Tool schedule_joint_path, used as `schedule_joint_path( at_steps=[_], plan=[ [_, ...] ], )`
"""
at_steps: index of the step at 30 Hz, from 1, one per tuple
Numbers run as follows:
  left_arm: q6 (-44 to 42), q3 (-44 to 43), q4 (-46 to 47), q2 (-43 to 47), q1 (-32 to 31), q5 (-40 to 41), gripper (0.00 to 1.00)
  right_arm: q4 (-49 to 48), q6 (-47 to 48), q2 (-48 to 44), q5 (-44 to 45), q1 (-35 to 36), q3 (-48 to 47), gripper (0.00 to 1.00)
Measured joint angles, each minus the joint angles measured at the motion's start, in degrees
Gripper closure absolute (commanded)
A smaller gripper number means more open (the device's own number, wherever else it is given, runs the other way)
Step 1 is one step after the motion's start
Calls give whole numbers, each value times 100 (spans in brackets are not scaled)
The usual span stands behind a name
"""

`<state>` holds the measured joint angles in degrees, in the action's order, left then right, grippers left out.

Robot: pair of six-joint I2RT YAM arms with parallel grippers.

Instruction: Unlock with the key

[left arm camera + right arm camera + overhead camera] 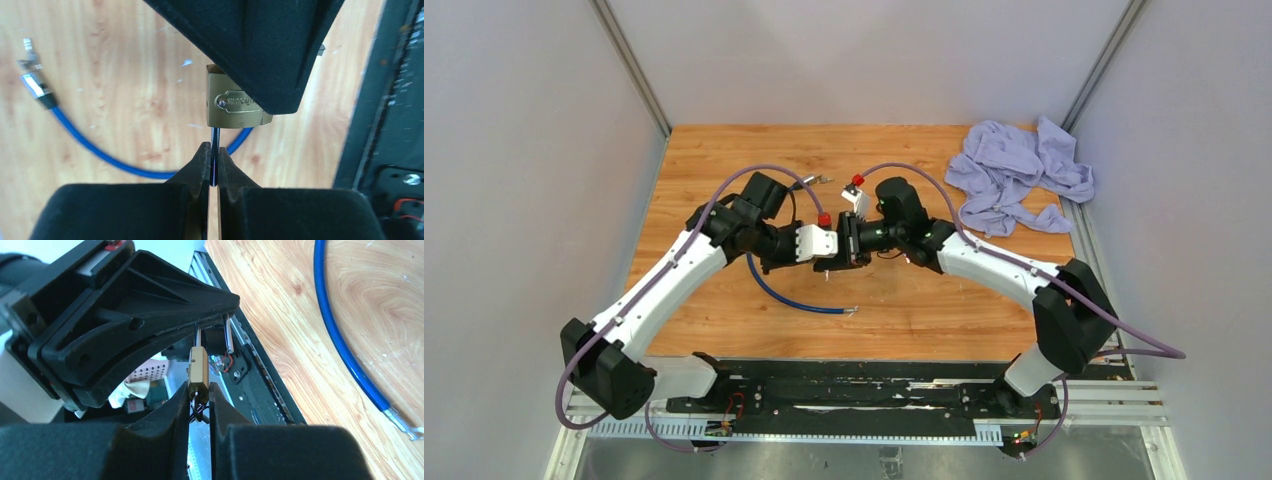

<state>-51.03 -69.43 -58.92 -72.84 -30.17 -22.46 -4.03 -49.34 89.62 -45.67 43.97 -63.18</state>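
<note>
Left hand (213, 165) pressed together on the shackle (215, 145); padlock (235, 105) held clear above the tabletop (100, 75), long axis running from left hand to right. Right hand (199, 400) pinches what looks like the key (198, 412) at the opposite end, in line for a twist.

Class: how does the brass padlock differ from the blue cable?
The brass padlock is a boxy block; the blue cable is a thin curved strand. The padlock hangs off the wooden table, pinched between the left gripper and right gripper; the cable lies loose on it. Both are near the table's middle.
</note>
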Motion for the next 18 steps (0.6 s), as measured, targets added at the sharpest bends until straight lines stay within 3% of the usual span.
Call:
schedule_joint_path(
  at_steps=[2,6,9,18],
  plan=[
    [-267,42,155,118,-101,409,61,-400,-354,52,24,-9,101,99],
    [-1082,568,1019,505,-413,1091,23,-999,-846,280,48,-55,166,99],
    [-1561,839,1351,542,-579,1482,1,-1217,-1029,520,28,-197,166,99],
    [-1252,302,1580,337,-476,1971,2,-817,-409,833,61,-931,138,99]
  ],
)
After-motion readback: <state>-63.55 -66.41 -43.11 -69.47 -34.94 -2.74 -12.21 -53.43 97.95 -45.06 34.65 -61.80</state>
